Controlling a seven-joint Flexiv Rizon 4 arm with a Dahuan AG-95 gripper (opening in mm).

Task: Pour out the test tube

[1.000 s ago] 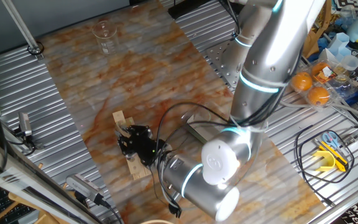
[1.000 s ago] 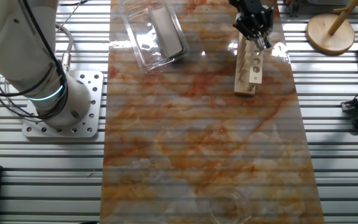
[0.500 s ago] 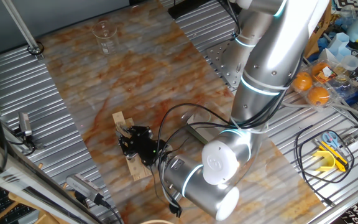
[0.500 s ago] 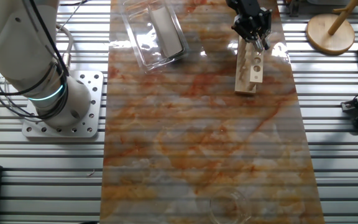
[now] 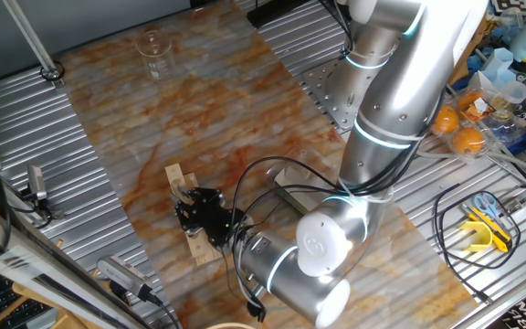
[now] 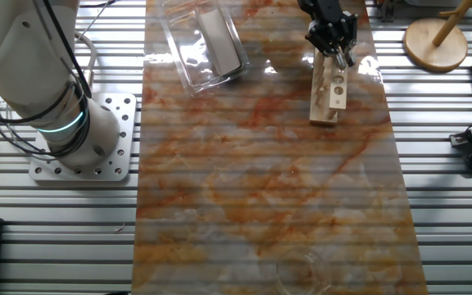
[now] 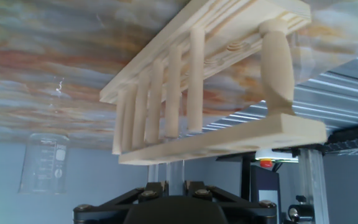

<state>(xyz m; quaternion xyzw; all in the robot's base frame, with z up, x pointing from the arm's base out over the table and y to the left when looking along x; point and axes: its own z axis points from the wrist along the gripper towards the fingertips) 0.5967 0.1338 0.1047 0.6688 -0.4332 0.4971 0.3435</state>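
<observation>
The marbled table [image 6: 260, 164] carries a wooden rack [image 6: 329, 90], beaker [image 5: 152, 50] and clear tray [image 6: 203, 45].

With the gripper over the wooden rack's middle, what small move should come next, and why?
Probably a small aligning move, then lowering the tube. The gripper is over the middle of the wooden test tube rack, and the hand view shows a clear tube between the fingers, not yet in the rack. It must line up with a hole before going down into the rack.
</observation>
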